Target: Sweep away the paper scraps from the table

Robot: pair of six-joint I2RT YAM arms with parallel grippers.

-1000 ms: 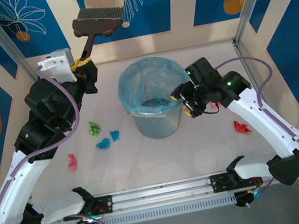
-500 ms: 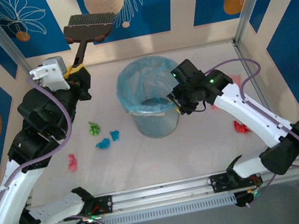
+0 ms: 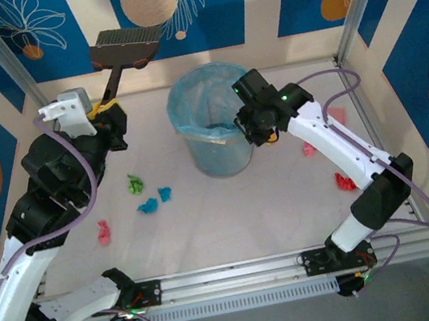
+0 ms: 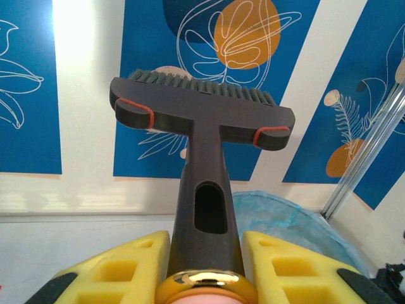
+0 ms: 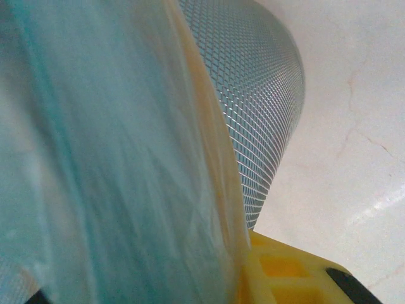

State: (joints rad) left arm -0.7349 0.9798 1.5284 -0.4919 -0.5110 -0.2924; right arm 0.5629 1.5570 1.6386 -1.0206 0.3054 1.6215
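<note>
My right pincer grips the bin's rim and liner. My left pincer clamps the brush, head toward the wall. The paper scraps, shapeless, dot the bench flanking the bin.

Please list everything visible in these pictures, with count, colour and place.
Grey metal-mesh bin with light blue liner: one, mid-table.
Crumpled paper scraps: six; green, two cyan-blue and pink-red left of the bin, red and pink right of it.
Dark plastic brush: one, raised before the back wall.
Pink flat piece: one, near the right wall, partly hidden.
Off-white matte table: one, beneath all.
Blue-and-cream wall panels: several, around the table.
Left pincer: one, yellow pads, shut on the brush handle.
Right pincer: one, black, shut on the bin rim.
</note>
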